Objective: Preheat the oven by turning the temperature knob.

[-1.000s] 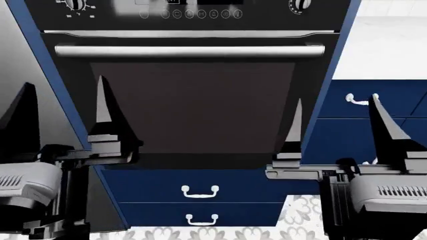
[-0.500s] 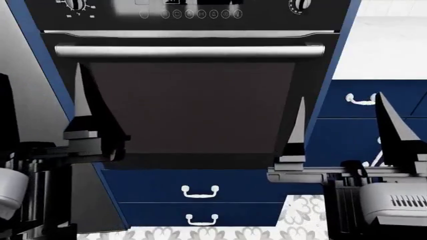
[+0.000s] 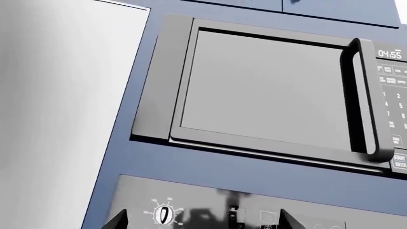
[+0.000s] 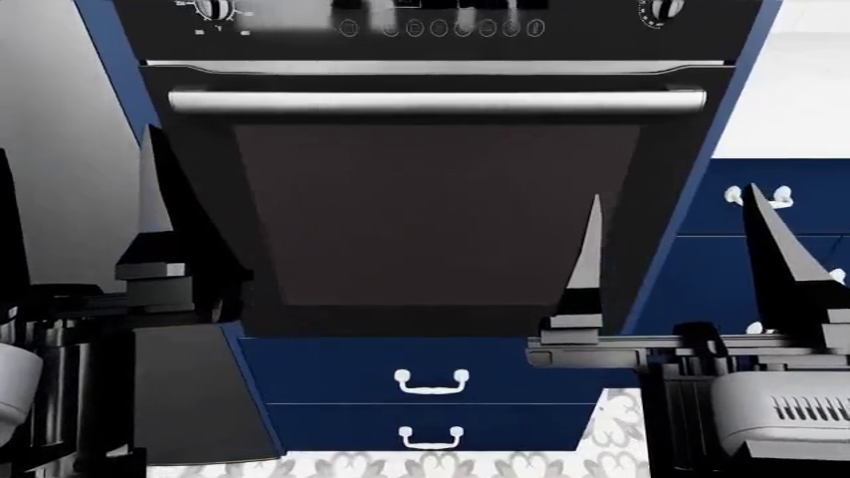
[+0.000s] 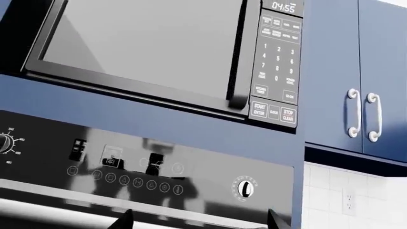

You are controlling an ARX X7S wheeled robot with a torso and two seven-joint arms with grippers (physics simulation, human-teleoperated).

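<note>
- Two similar knobs on the large black built-in oven with dark glass door (image 4: 439,219) = main risk: the small round black temperature knob with silver pointer and white printed numbers (image 3: 163,214) sits at the left end of the panel, while the lookalike black knob ringed by small white ticks (image 5: 244,189) sits at the right end. Grabbing the wrong one would not preheat.
- Left gripper (image 4: 80,224) is spread wide and holds nothing; in the head view it sits low, beside the door's left edge, well below the numbered knob at the top rim. Long upward reach needed; drifting sideways could hit the blue cabinet side panel (image 4: 119,50).
- Right gripper (image 4: 684,254) is also spread wide and empty, low by the door's right edge, closer to the tick knob side, so using this arm invites the wrong pick.
- Long silver bar handle (image 4: 439,101) lies between both grippers and the panel; rising too close to the door could snag a finger under it or pull the door.
- Row of round touch buttons on the display panel (image 5: 124,180) sits between the knobs; a stray fingertip could press one.
- Knob is small and only partly in frame in head view, so alignment is hard to judge; a loose pinch would likely slip instead of turning.
</note>
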